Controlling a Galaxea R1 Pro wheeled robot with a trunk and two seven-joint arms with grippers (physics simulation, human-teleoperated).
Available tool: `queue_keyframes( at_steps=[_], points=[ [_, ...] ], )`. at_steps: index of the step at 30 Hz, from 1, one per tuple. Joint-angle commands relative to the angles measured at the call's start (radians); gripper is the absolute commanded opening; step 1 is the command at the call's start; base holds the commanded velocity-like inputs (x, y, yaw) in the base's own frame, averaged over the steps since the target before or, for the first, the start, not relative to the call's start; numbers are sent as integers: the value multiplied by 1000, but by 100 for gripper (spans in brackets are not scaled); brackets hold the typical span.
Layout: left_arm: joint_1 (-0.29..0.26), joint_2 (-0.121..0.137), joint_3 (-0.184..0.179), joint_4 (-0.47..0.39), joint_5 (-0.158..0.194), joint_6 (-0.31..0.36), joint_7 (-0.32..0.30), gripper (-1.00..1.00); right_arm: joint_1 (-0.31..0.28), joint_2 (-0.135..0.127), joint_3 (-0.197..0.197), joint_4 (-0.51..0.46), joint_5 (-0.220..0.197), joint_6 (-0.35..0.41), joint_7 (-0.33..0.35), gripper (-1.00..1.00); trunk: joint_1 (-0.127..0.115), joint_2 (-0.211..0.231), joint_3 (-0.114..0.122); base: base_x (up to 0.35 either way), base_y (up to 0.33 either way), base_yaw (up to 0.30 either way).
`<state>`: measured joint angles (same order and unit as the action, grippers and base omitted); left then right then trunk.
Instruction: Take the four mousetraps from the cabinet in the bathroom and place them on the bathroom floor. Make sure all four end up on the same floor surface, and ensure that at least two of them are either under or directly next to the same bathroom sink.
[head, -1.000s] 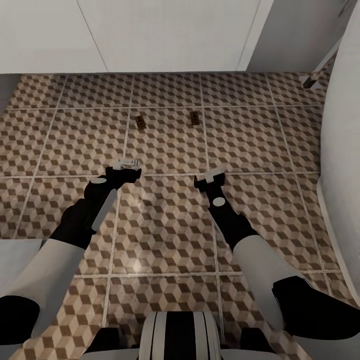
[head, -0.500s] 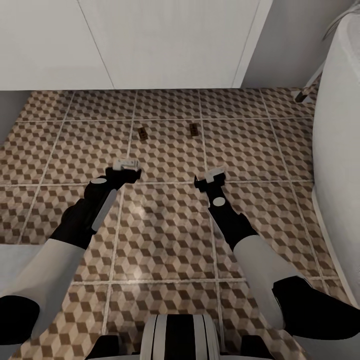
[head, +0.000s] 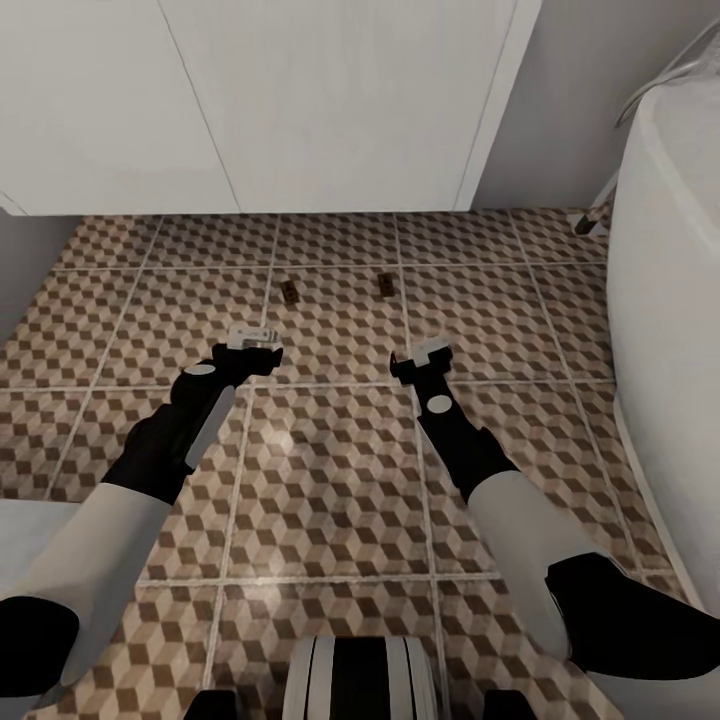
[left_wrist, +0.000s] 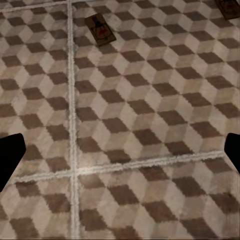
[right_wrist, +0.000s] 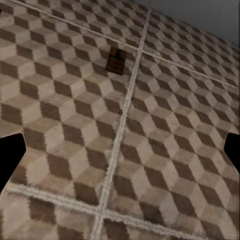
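Nearest to me are my two arms, reaching forward and down over the bathroom floor (head: 330, 470), both low above the tiles. My left claw (head: 252, 343) is spread and carries nothing; in its wrist view the dark fingertips (left_wrist: 10, 155) sit far out at either edge with bare tile between them. My right claw (head: 428, 353) is spread and empty in the same way. Just beyond the claws lie two mousetraps, flat on the tiles: the left mousetrap (head: 290, 291) a little ahead of my left claw, close beside a grout line, and the right mousetrap (head: 385, 285) ahead of my right claw, also next to a grout line. They lie apart from each other, side by side in one row. I judge they sit there because the white drawer unit (head: 330, 110) just behind them carries the sink, so this spot should count as next to it; the basin itself is above my view. If so, two traps are done and two are left to fetch from the cabinet. The floor is square tiles with a brown-and-beige cube print and pale grout. At the right stands a tall white curved wall, probably the bathtub (head: 665, 330).
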<state>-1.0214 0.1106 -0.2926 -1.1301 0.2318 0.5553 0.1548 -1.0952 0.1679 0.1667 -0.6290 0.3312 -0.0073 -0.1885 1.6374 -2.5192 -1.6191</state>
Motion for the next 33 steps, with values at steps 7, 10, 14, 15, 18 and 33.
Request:
queue_keyframes(
  at_steps=[7, 10, 14, 15, 18, 33],
  points=[
    [28, 1, -3, 11, 11, 1, 8, 100, 3, -2, 2, 2, 8, 0, -6, 100, -3, 1, 38, 0, 0, 0],
    [39, 1, -3, 15, 11, 0, 8, 100, 5, -4, 2, 2, 8, -1, -6, 100, -5, 2, 54, 0, 0, 0],
    [57, 1, -3, 22, 11, -3, 8, 100, 8, -6, 1, 2, 8, -3, -6, 100, -6, 3, 76, 0, 0, 0],
    [60, 1, -3, 24, 11, -3, 7, 100, 9, -7, 1, 3, 8, -3, -6, 100, -7, 3, 82, 0, 0, 0],
    [69, 1, -3, 33, 11, -4, 7, 100, 10, -13, 1, 3, 8, -3, -6, 100, -8, 4, 98, 0, 0, 0],
    [100, 1, -5, 97, 11, -11, 4, 100, 33, -37, 2, 13, 6, -5, -3, 100, -15, 8, 180, 0, 0, 0]
  ],
)
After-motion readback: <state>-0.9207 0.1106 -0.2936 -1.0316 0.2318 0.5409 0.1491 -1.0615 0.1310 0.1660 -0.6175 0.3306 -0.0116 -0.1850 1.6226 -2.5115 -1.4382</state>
